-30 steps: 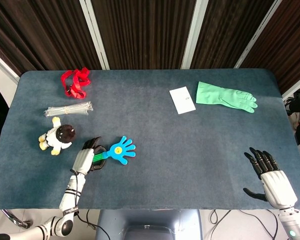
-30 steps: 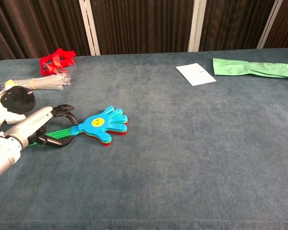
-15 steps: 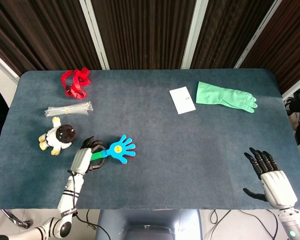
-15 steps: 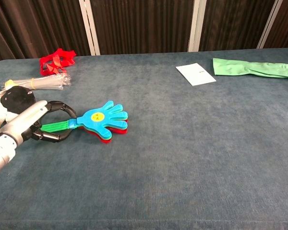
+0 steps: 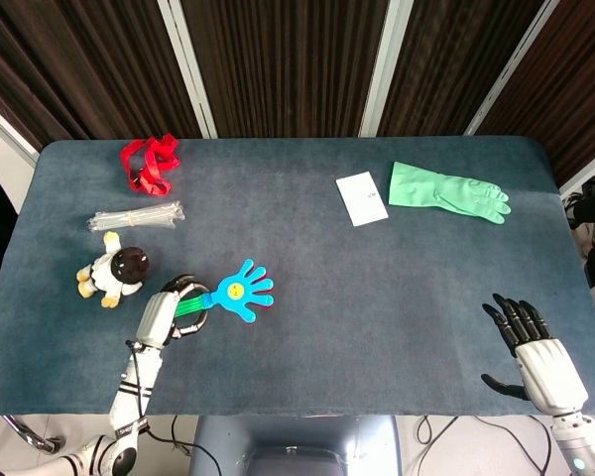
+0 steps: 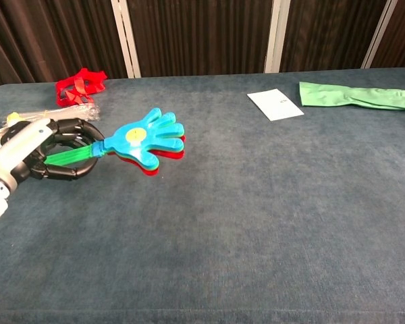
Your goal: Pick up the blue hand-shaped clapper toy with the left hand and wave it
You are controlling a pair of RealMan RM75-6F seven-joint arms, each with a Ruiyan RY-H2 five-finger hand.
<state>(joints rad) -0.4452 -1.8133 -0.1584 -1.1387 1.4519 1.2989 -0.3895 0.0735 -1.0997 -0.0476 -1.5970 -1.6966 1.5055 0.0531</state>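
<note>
left hand [image 5: 164, 312] fingers wrapped on clapper toy [image 5: 240, 291] handle | palm end points right | right hand [image 5: 535, 352] fingers spread

Green handle of the clapper toy [image 6: 143, 140] swallowed where the left hand [image 6: 34, 152] closes round it — far end not seen. Plush doll [image 5: 114, 271] almost wholly covered by that hand in the chest view. Green glove [image 6: 358, 95] cut off at the right edge there; right hand [image 5: 535, 352] missing from that view altogether. Print on the white card [image 5: 362, 197] too small to read. Near edge of the counter [image 5: 377, 327] visible in the head view.
</note>
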